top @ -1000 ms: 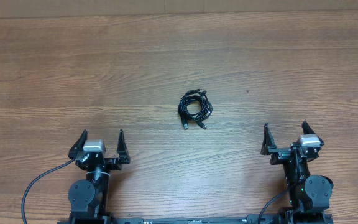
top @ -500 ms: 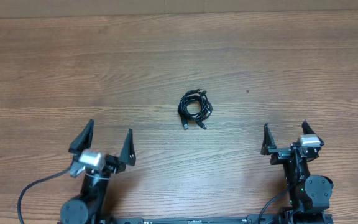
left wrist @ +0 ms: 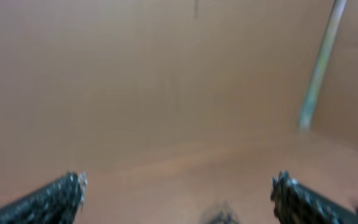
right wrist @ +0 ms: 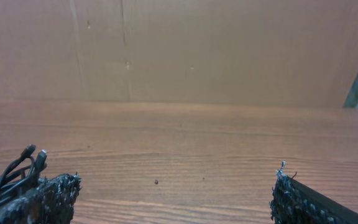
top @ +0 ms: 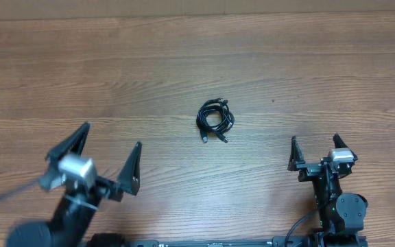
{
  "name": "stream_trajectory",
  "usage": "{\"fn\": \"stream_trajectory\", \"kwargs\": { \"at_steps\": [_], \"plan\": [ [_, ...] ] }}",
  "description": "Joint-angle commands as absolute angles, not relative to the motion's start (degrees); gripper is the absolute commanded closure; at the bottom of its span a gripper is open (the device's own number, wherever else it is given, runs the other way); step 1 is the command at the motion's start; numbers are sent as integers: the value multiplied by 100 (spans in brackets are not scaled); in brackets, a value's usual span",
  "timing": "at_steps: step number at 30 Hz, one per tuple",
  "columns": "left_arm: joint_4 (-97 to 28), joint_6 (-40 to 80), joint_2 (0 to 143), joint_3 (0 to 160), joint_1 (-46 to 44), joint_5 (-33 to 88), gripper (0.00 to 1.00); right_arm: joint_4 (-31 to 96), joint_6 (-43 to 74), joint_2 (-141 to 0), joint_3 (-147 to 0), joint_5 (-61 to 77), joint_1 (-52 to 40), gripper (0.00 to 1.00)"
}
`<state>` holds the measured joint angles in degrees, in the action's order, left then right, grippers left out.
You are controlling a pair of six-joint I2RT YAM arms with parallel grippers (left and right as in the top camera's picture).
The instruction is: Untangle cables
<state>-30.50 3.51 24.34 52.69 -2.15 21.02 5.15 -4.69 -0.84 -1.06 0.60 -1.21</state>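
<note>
We are judging the task as not yet begun: nothing is being held, and all the untangling is waiting to be done. The left tool (top: 112,135) is hovering with its jaws spread wide and gripping nothing, at about 8 o'clock from the bundle and well apart from it. Its own wrist view is coming through too blurred for us to read anything beyond two parted fingers (left wrist: 53,199). The right tool (top: 314,138) is sitting at about 4 o'clock from the bundle, likewise gaping and empty. The cables (top: 215,119) are lying in one small knotted coil near the middle of the surface (top: 286,62), with a couple of plug ends sticking out toward 6 o'clock and a few more toward 12 o'clock. In the right wrist view they are showing at the 8 o'clock edge (right wrist: 11,171), just beyond the tool's finger. We are reckoning that every cord needs teasing out of the loop. The surface is showing as brown wood grain, with plain brown boarding (right wrist: 229,50) closing off its 12 o'clock side. A pale, blurred pole (left wrist: 319,62) is standing toward 2 o'clock in the left wrist view, and a tiny dark speck (top: 273,101) is lying at 2 o'clock from the coil.
</note>
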Motion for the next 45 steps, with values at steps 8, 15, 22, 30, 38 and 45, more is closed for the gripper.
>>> {"fn": "stream_trajectory", "kwargs": {
  "at_steps": [8,15,22,30,38,45],
  "plan": [
    [-5448,45,5902,8235,-250,4257,0,480,-436,-23,-49,5,-150,0],
    [-6720,1046,7456,9362,-1406,1894,0,480,-436,-23,-49,5,-150,0],
    [-6991,1592,8646,9990,-1997,1048,0,480,-436,-23,-49,5,-150,0],
    [-7083,1592,9887,9979,-1994,2043,0,480,-436,-23,-49,5,-150,0],
    [-7131,1675,11150,9979,-2038,2486,7,480,-436,-23,-49,5,-150,0],
    [-6744,1629,11657,9979,-2043,2423,14,480,-436,-23,-49,5,-150,0]
  ]
}}
